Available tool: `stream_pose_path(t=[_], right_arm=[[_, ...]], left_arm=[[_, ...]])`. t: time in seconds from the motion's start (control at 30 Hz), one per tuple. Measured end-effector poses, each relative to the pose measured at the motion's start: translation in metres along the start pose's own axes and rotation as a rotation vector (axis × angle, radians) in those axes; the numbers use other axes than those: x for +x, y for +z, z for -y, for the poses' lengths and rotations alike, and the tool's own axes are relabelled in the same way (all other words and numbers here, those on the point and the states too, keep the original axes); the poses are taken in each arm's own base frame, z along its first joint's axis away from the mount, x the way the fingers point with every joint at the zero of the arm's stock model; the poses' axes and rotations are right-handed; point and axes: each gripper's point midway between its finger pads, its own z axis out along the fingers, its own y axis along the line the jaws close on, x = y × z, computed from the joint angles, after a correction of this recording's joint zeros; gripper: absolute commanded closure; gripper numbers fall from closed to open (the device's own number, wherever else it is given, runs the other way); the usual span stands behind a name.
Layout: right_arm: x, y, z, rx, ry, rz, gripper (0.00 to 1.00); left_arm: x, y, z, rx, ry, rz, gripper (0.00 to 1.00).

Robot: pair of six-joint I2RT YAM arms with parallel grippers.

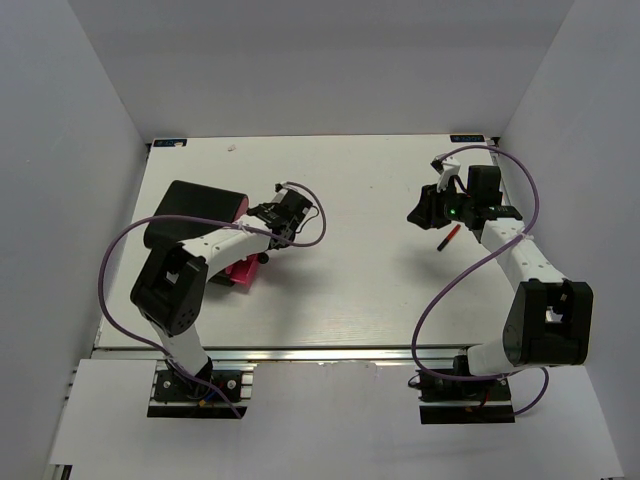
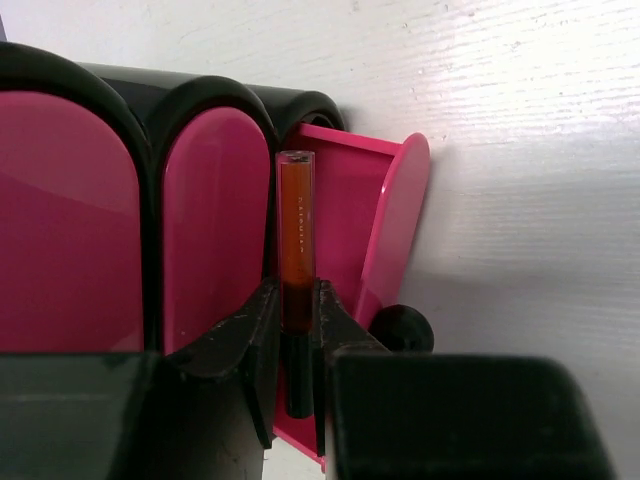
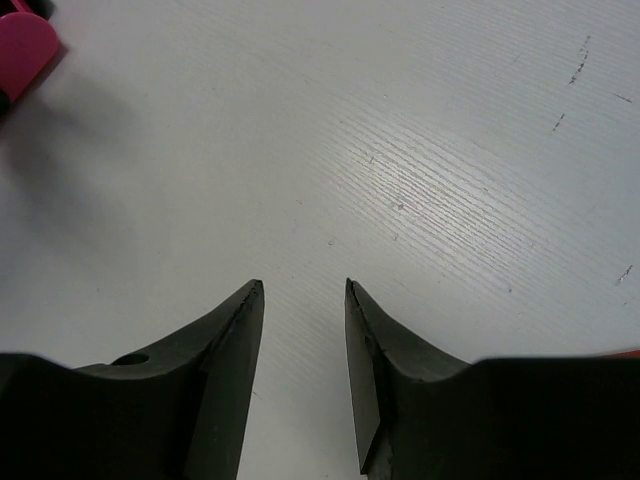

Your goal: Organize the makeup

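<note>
A slim makeup stick (image 2: 296, 230), with a clear orange-red body and a black cap end, stands upright with my left gripper (image 2: 297, 290) shut on it. It hangs in front of the open pink drawer (image 2: 350, 220) of the black box (image 1: 195, 215). From above, the left gripper (image 1: 268, 240) is over that drawer (image 1: 240, 272). A red-and-black stick (image 1: 447, 237) lies on the table at the right. Just beyond it, my right gripper (image 1: 418, 212) hovers open over bare table (image 3: 420, 150), with nothing between its fingers (image 3: 240, 330).
The box has two shut pink drawer fronts (image 2: 215, 220) left of the open one, whose black knob (image 2: 402, 328) juts toward me. A corner of pink drawer (image 3: 25, 45) shows at the right wrist view's top left. White walls enclose the table on three sides.
</note>
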Motion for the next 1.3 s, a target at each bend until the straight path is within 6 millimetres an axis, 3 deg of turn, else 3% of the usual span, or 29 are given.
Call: stream_pose_path(t=[0.1,0.13,0.17,0.2,0.3,0.4,0.5,0.57,0.6,0.63,0.67,0.83,0.9,0.97,1.07,1.2,1.3], right_arm=[[0.000,0.000,0.000,0.000,0.000,0.000,0.56],[0.000,0.000,0.000,0.000,0.000,0.000,0.56],[0.000,0.000,0.000,0.000,0.000,0.000,0.56],[0.000,0.000,0.000,0.000,0.000,0.000,0.56],[0.000,0.000,0.000,0.000,0.000,0.000,0.56],[0.000,0.000,0.000,0.000,0.000,0.000,0.56],[0.000,0.000,0.000,0.000,-0.001,0.000,0.56],[0.000,0.000,0.000,0.000,-0.002,0.000,0.56],[0.000,0.000,0.000,0.001,-0.003,0.000,0.56],[0.000,0.000,0.001,0.006,-0.004,-0.001,0.57],[0.001,0.000,0.003,0.017,-0.004,-0.004,0.57],[0.008,-0.005,0.040,0.242,0.041,-0.038,0.60],[0.014,-0.010,0.061,0.366,0.086,-0.062,0.56],[0.022,-0.013,0.079,0.470,0.130,-0.096,0.46],[0.038,-0.018,0.103,0.622,0.203,-0.160,0.36],[0.063,-0.018,0.122,0.728,0.266,-0.262,0.35],[0.084,-0.007,0.134,0.765,0.314,-0.347,0.40]], left_arm=[[0.000,0.001,-0.003,-0.010,-0.025,0.000,1.00],[0.000,0.001,-0.004,-0.015,-0.027,0.001,0.90],[0.000,0.001,-0.004,-0.017,-0.028,0.001,0.90],[0.000,0.000,-0.004,-0.019,-0.030,0.001,0.75],[0.001,0.000,-0.004,-0.023,-0.038,-0.001,0.57],[-0.001,0.001,-0.005,-0.029,-0.052,0.005,0.46],[-0.002,0.001,-0.005,-0.035,-0.062,0.008,0.45],[-0.002,0.001,-0.005,-0.035,-0.063,0.008,0.51],[-0.002,0.001,-0.005,-0.034,-0.065,0.008,0.62],[-0.002,0.000,-0.005,-0.032,-0.066,0.008,0.94],[-0.004,0.000,-0.005,-0.028,-0.076,0.010,1.00],[-0.032,-0.011,0.005,0.071,-0.135,0.051,1.00],[-0.051,-0.021,0.014,0.156,-0.194,0.099,0.65],[-0.070,-0.037,0.020,0.249,-0.267,0.156,0.43],[-0.096,-0.064,0.023,0.373,-0.366,0.243,0.36],[-0.126,-0.101,0.018,0.506,-0.483,0.353,0.34],[-0.138,-0.121,0.009,0.558,-0.542,0.408,0.33]])
